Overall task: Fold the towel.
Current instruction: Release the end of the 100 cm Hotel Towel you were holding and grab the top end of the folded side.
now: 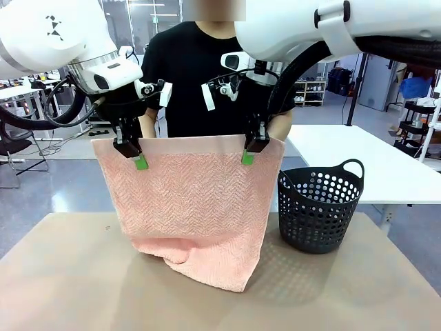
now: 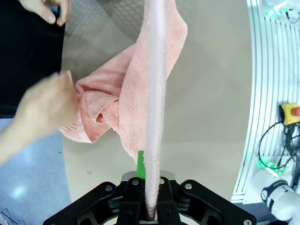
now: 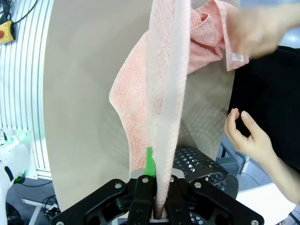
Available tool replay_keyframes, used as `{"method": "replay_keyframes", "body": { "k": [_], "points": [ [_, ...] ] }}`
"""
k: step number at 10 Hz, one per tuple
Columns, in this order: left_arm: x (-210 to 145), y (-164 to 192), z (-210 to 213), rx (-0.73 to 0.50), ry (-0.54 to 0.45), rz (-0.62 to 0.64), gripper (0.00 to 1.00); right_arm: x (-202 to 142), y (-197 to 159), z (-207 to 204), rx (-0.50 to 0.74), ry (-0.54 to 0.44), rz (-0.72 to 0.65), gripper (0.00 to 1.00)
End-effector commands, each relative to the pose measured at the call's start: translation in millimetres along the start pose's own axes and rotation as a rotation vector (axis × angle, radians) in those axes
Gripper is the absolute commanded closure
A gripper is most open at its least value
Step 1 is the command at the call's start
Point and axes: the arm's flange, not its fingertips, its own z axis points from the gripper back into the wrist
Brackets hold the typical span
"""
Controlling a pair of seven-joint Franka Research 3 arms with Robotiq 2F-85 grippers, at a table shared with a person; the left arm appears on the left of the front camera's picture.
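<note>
towel (image 1: 196, 207) of salmon-pink herringbone terry is hanging over the tan table (image 1: 69, 276) beside the black perforated basket (image 1: 320, 207); my left gripper (image 1: 138, 160) and right gripper (image 1: 249, 153) are clamping its top band.

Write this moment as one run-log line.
left gripper: shut on towel | right gripper: shut on towel | towel: hanging over table | person's hand: on towel

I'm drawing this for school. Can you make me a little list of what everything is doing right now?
towel: pink, hanging over the table
left tool: shut on towel's top edge
right tool: shut on towel's top edge
person's hand: at towel's lower end
basket: black, beside towel, on table
</note>
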Motion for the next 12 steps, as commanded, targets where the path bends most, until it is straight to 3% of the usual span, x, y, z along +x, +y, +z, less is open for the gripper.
{"method": "replay_keyframes", "body": {
  "k": [1,12],
  "points": [
    [0.4,1.5,2.5,0.000,0.007,-0.005,1.00,-0.1,0.3,1.4,0.000,0.004,0.008,1.00],
    [0.4,1.5,2.5,0.000,0.007,-0.005,1.00,-0.1,0.3,1.4,0.000,0.004,0.008,1.00]
  ]
}}
